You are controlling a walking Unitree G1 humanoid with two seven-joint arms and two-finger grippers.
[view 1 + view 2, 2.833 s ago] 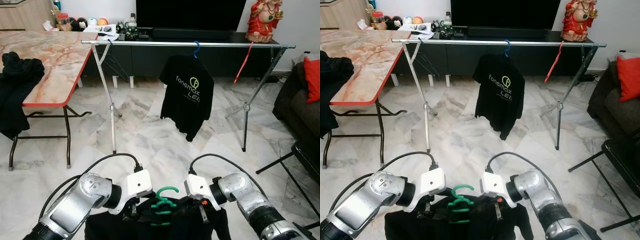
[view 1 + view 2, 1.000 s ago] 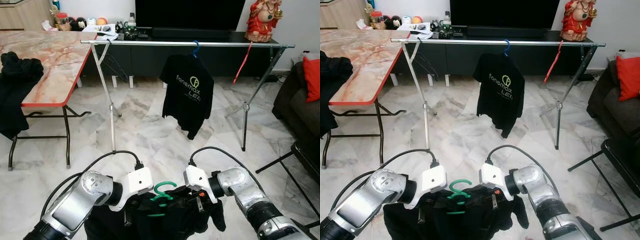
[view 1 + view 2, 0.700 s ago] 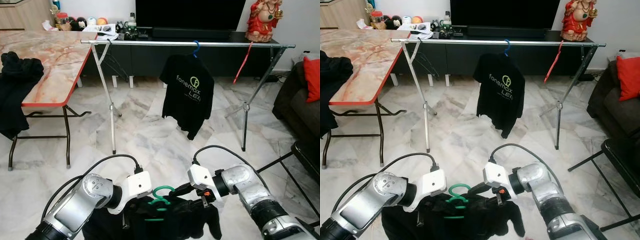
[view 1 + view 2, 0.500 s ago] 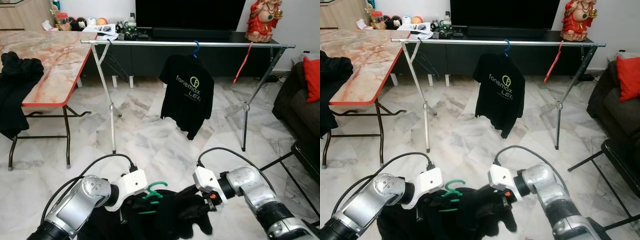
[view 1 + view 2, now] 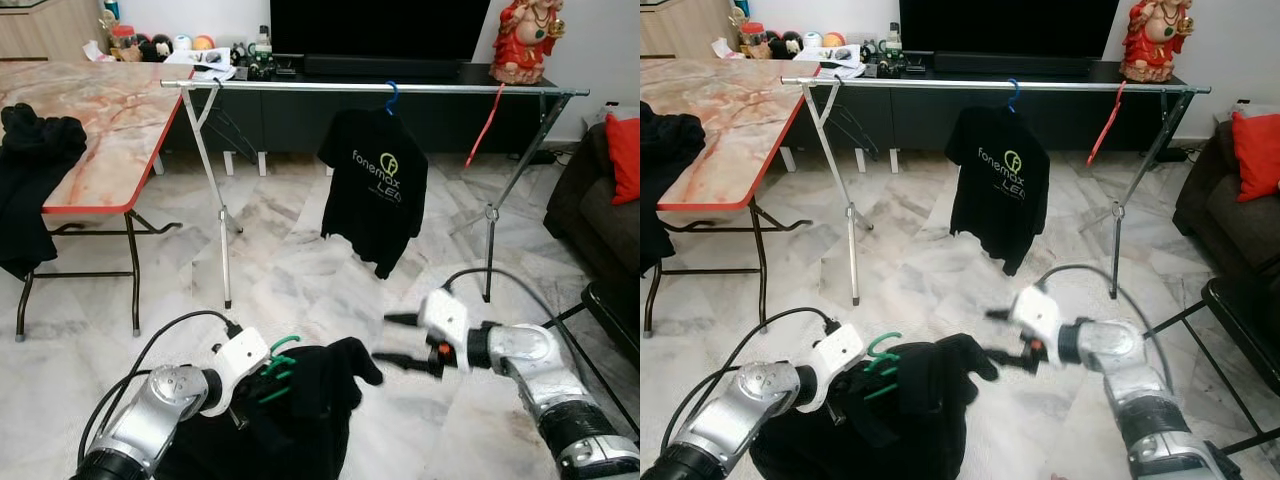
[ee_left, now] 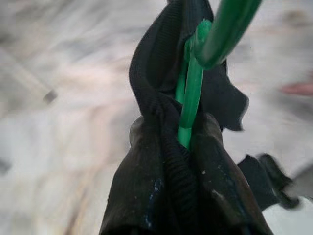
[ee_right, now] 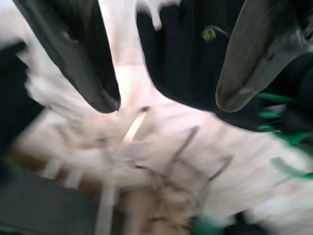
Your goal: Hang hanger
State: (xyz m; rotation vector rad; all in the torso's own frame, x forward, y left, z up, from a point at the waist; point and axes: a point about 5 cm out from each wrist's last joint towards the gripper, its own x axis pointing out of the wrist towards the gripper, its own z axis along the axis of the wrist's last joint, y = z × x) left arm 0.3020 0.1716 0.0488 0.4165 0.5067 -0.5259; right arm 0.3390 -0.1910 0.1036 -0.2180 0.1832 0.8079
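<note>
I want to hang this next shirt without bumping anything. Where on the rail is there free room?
The rail is bare between its left legs and the blue hanger carrying the hung shirt; that is the widest gap. A shorter bare stretch lies between that hanger and the red ribbon. The right end, by the red ribbon and right legs, is also bare.

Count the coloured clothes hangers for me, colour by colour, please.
Blue plastic hanger, on the silver metal rail, carrying a black printed T-shirt: 1
Green plastic hanger, gripped with a black garment by the left gripper: 1
Total: 2
</note>
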